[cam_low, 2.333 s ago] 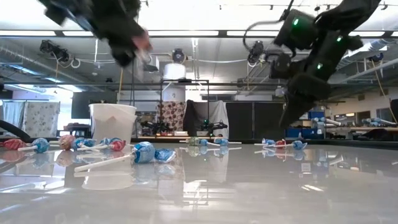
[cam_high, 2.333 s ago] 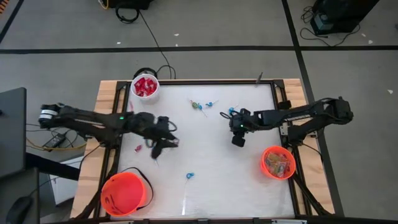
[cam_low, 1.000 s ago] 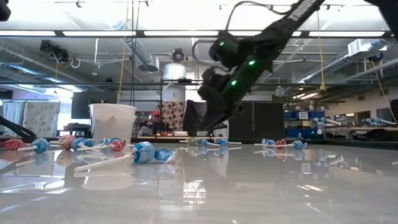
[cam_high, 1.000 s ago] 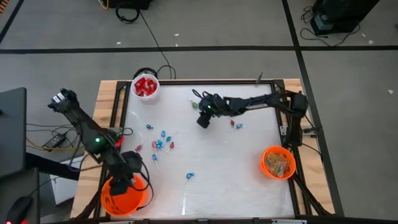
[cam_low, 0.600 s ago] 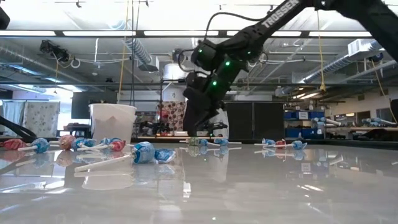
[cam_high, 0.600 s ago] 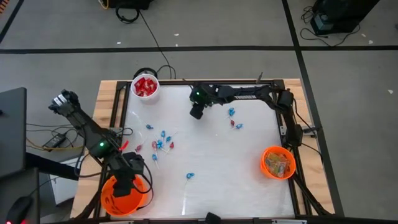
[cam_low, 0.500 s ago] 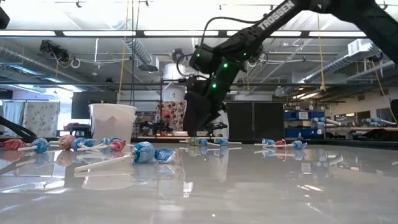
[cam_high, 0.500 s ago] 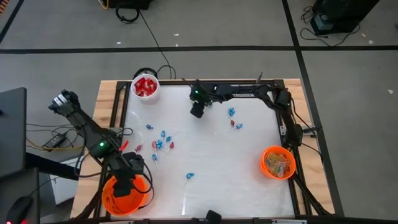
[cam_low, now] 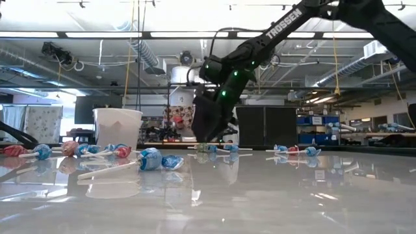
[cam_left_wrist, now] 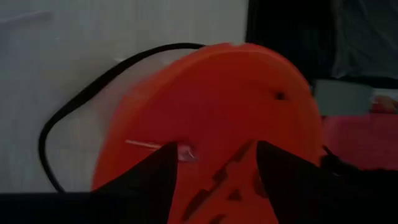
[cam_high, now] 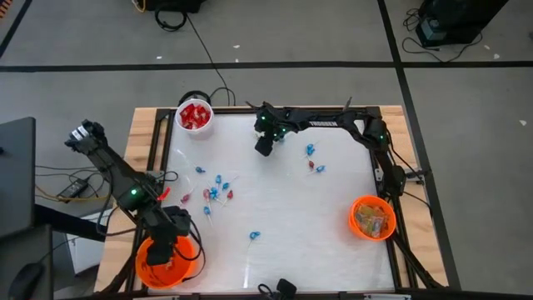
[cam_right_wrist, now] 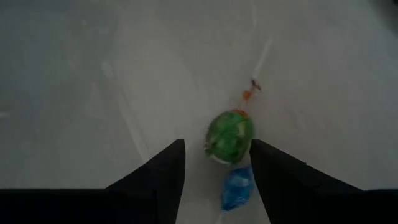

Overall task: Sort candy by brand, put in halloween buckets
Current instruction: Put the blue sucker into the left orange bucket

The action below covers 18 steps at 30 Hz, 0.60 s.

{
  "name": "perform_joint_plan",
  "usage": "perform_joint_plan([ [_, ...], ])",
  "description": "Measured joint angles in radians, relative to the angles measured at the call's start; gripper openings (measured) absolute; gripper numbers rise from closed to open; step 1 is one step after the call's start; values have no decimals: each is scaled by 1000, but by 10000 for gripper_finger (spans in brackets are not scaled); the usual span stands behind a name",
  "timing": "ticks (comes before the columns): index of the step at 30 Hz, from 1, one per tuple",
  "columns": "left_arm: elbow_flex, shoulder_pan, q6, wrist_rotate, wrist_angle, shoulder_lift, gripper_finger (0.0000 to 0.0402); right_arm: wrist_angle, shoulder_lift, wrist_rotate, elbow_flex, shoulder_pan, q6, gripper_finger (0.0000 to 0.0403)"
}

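High view, taken from left to right: the left gripper (cam_high: 169,248) is held directly over the near-left orange bucket (cam_high: 150,265), its fingers spread apart with nothing between them; in the left wrist view a lollipop (cam_left_wrist: 163,148) is seen lying inside the bucket, so this position is judged to serve a drop into that pail. A white cup (cam_high: 194,116) filled with red packets (cam_high: 194,114) is set at the far-left corner. Between it and the bucket, a cluster of blue and red lollipops (cam_high: 214,190) is scattered on the table (cam_high: 291,225), with one more lollipop (cam_high: 253,237) lying apart nearer the front edge. The right gripper (cam_high: 264,147) is reached across to the far middle of the table; its fingers are spread on either side of a green lollipop (cam_right_wrist: 230,135), just above a blue one (cam_right_wrist: 236,186), and nothing is pinched yet. A grasp is judged to be lined up. Three further lollipops (cam_high: 311,157) lie to its right. A second orange bucket (cam_high: 371,217), already holding mixed sweets, is placed at the near right.
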Motion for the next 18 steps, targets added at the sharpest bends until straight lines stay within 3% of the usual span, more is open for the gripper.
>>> perform_joint_plan([
  [10,119,0,56,-164,-76,-10,224,2,4,-14,-1,-8,81,177],
  [15,165,0,89,-330,-132,-10,224,-23,-3,12,22,-5,-16,152],
  [18,168,3,140,-526,-139,-10,224,-86,-7,30,58,-3,-36,137],
])
